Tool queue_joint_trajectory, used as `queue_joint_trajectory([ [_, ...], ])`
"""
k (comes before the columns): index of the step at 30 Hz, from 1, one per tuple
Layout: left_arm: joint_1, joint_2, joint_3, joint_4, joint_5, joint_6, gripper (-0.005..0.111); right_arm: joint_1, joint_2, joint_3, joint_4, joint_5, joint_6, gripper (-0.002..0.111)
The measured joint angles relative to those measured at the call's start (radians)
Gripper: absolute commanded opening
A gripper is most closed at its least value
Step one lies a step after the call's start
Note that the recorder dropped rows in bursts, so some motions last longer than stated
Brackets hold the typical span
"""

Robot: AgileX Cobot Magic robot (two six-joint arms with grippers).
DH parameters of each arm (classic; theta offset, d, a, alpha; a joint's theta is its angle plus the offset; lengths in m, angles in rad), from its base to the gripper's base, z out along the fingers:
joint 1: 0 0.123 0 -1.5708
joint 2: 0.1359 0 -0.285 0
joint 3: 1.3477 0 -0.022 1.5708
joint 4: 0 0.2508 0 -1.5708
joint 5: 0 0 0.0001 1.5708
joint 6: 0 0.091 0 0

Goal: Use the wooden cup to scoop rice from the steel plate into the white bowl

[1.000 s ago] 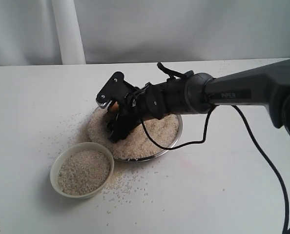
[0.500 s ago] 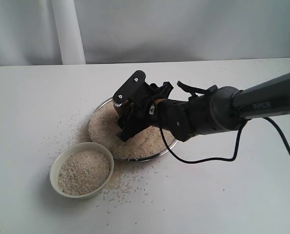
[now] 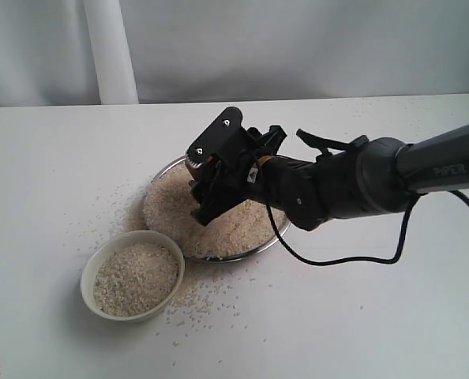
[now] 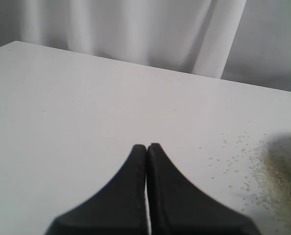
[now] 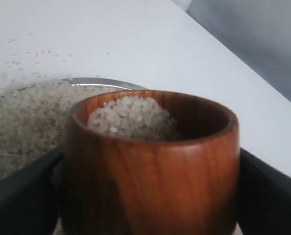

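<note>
My right gripper (image 3: 209, 175) hangs over the steel plate (image 3: 260, 245), shut on the wooden cup (image 5: 150, 166). The cup stands upright between the black fingers (image 5: 18, 191) and holds a mound of rice (image 5: 131, 117). In the exterior view the cup (image 3: 206, 163) shows only as a brown sliver between the jaws. A heap of rice (image 3: 230, 225) fills the plate. The white bowl (image 3: 88, 268) stands in front of the plate to its left, with rice (image 3: 136, 278) inside it. My left gripper (image 4: 146, 147) is shut on nothing, above bare table, away from the dishes.
Loose grains (image 3: 207, 304) lie scattered on the white table around the bowl and plate, also left of the plate (image 4: 263, 161). A black cable (image 3: 337, 259) hangs in a loop under the right arm, right of the plate. A white curtain backs the table.
The right gripper with the cup has moved rightward and risen slightly; the arm has risen with it. Bowl and plate have not moved.
</note>
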Motion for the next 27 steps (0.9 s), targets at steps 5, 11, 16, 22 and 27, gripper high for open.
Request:
queue_joint_trajectory([
  [5,0.000,0.000,0.000,0.000,0.000,0.000,0.000,0.025,-0.071,0.001,-0.015,0.074,-0.084,0.000],
  [11,0.000,0.000,0.000,0.000,0.000,0.000,0.000,0.081,-0.172,0.001,-0.025,0.211,-0.256,0.000],
  [16,0.000,0.000,0.000,0.000,0.000,0.000,0.000,0.141,-0.236,0.001,-0.026,0.312,-0.409,0.000],
  [22,0.000,0.000,0.000,0.000,0.000,0.000,0.000,0.218,-0.243,-0.047,-0.102,0.437,-0.534,0.000],
  [27,0.000,0.000,0.000,0.000,0.000,0.000,0.000,0.238,-0.226,-0.049,-0.145,0.445,-0.631,0.000],
])
